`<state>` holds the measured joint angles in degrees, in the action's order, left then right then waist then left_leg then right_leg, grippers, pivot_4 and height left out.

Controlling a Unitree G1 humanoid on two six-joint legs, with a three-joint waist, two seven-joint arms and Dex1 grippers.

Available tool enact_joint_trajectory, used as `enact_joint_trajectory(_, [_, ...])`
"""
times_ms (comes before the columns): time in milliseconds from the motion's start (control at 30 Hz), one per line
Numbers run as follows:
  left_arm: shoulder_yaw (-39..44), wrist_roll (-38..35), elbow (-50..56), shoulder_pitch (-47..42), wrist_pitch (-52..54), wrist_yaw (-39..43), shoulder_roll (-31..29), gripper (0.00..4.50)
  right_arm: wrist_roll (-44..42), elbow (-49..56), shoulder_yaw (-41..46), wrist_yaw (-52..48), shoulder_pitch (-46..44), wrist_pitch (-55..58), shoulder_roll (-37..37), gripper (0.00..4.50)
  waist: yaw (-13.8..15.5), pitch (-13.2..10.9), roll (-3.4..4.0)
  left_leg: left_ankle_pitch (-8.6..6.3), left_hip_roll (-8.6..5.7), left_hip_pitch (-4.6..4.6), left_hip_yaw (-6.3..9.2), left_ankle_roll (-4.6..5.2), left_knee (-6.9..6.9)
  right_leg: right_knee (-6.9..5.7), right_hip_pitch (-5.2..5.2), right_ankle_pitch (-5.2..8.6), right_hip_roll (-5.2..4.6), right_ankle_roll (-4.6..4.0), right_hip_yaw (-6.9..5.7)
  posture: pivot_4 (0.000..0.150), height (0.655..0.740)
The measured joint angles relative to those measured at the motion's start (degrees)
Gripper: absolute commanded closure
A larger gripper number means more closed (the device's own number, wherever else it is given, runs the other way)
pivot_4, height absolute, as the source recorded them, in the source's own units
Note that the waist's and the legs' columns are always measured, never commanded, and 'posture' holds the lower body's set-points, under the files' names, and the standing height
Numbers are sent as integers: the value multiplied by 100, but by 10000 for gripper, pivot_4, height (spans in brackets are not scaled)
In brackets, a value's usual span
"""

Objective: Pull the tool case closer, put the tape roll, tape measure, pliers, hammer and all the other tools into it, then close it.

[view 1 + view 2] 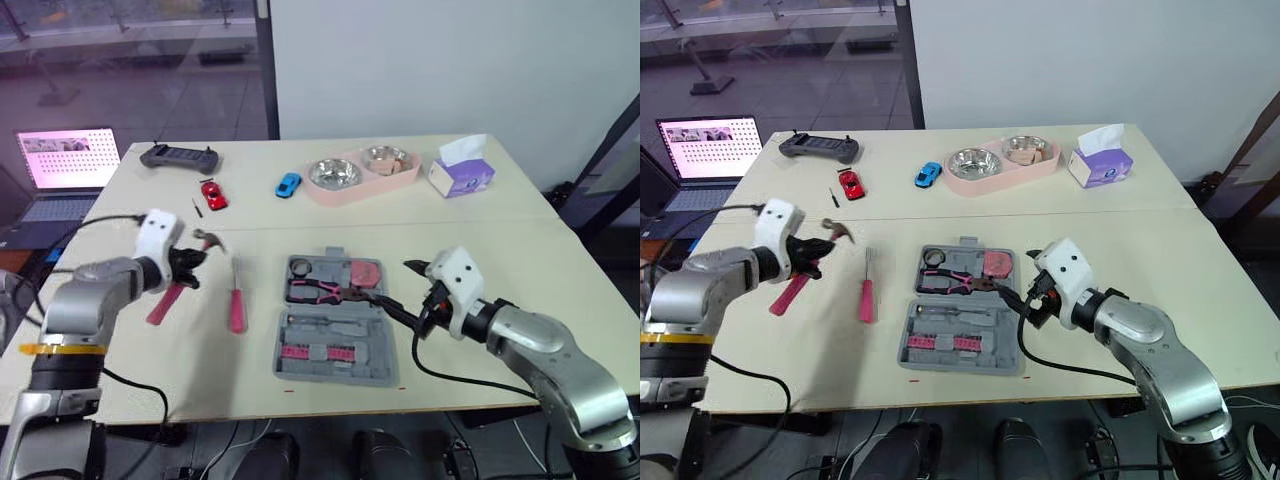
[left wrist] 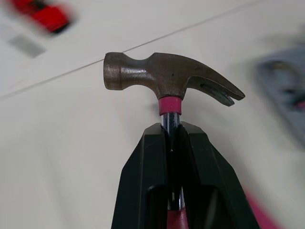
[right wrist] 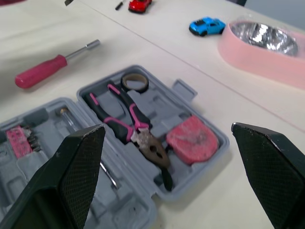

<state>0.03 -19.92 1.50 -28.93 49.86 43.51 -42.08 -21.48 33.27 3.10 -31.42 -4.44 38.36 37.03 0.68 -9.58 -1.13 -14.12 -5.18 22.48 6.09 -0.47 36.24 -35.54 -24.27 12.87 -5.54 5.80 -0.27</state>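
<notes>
Tool case (image 1: 345, 372) lay open near table front, holding pliers (image 3: 128, 121), tape measure (image 3: 193, 139), tape roll (image 3: 134, 82) | right gripper (image 3: 166, 129) spread wide just right of it | screwdriver (image 1: 236, 300) on table left of case | left gripper (image 2: 172, 128) clamped on hammer (image 2: 167, 76) further left

Grey tool case (image 1: 345, 368), pink-handled hammer (image 2: 162, 76), blue toy car (image 1: 288, 184)

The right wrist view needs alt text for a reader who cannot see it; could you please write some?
An open grey tool case holds pliers, a tape roll and a pink tape measure, with the right tool open wide before it. A pink-handled nut driver and a blue toy car lie beyond.
</notes>
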Motion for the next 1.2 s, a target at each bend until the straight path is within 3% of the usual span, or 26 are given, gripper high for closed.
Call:
enact_joint_trajectory(233, [-1306, -201, 440, -594, 544, 872, 79, 44730, -75, -225, 314, -547, -62, -176, 460, 0, -15, -4, 0, 1, 12, 1, 2, 0, -1, -6, -5, 1, 16, -1, -2, 1500, 7400])
enact_joint_trajectory(533, [-2963, 59, 607, -1846, 704, 1647, 553, 44730, -896, -188, 529, -1817, -318, -178, 1138, 0, -12, -7, -1, -1, 11, 1, -2, 6, 3, 0, 3, 2, 16, 2, -3, 1500, 7400])
enact_joint_trajectory(833, [-3976, 568, 508, -2138, 483, 1731, 1372, 44730, -1163, -529, 708, -3185, -175, -642, 1855, 0, 10, -8, -3, -9, 10, 4, -2, 21, 32, 1, 20, 3, 12, 4, -3, 1500, 7400])
enact_joint_trajectory(1200, [-5025, 1631, -586, -2548, 132, 1592, 2208, 44730, -966, -709, 644, -3217, -119, -818, 1863, 0, 18, -9, -1, -16, 7, 17, -1, 33, 54, -2, 19, 8, 8, 13, -3, 1500, 7400])
